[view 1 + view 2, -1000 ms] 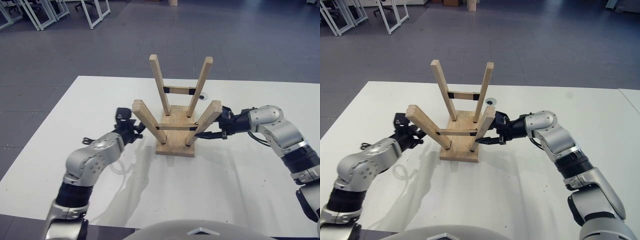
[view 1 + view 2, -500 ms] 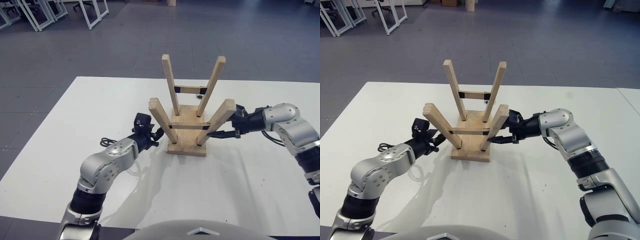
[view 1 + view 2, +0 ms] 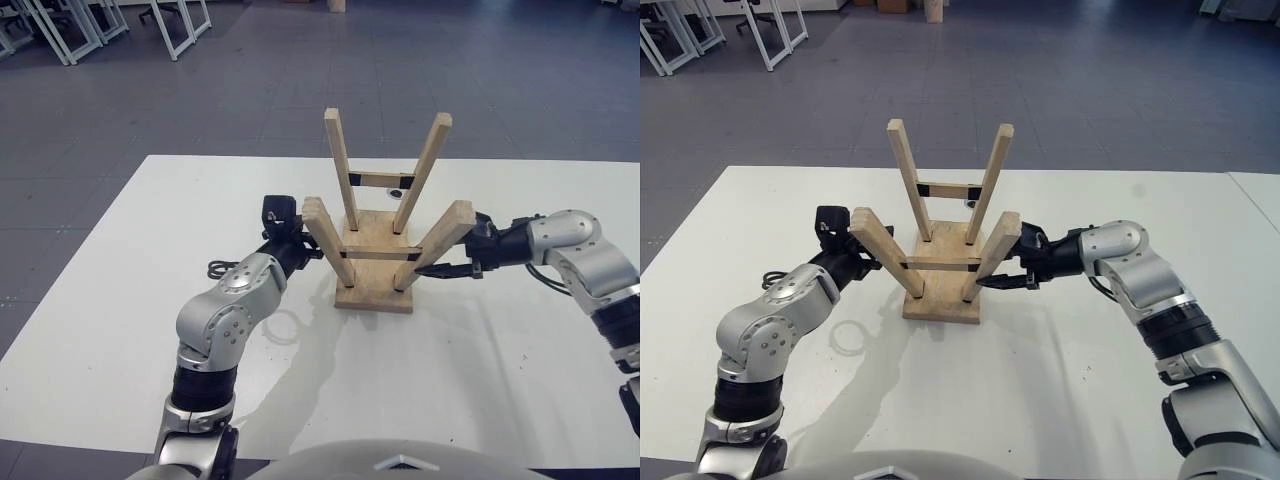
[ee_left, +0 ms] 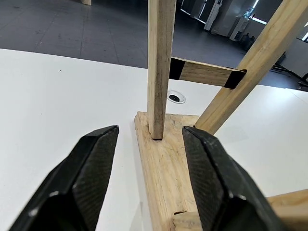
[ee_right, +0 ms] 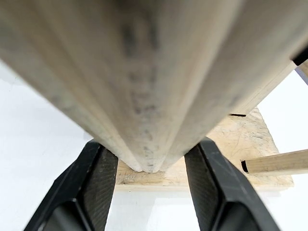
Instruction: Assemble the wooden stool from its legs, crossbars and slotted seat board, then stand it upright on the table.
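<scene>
Stool [image 3: 375,292] sits legs-up on the counter [image 3: 480,380], my right pincer [image 3: 442,260] clamped on a near leg [image 3: 450,222] to steady it, left pincer [image 3: 303,252] spread apart beside the other.

Head cameras look forward and down, sharing the upturned stool [image 3: 378,253] between left gripper [image 3: 303,250] and right gripper [image 3: 447,256]. Left wrist camera sights past its parted fingers [image 4: 91,168] at the seat board [image 4: 163,159]; right wrist camera hugs the clasped leg [image 5: 144,72].

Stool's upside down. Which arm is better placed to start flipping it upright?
Right: the right gripper grips the near right leg of the stool; the left gripper is open, holding nothing.
</scene>
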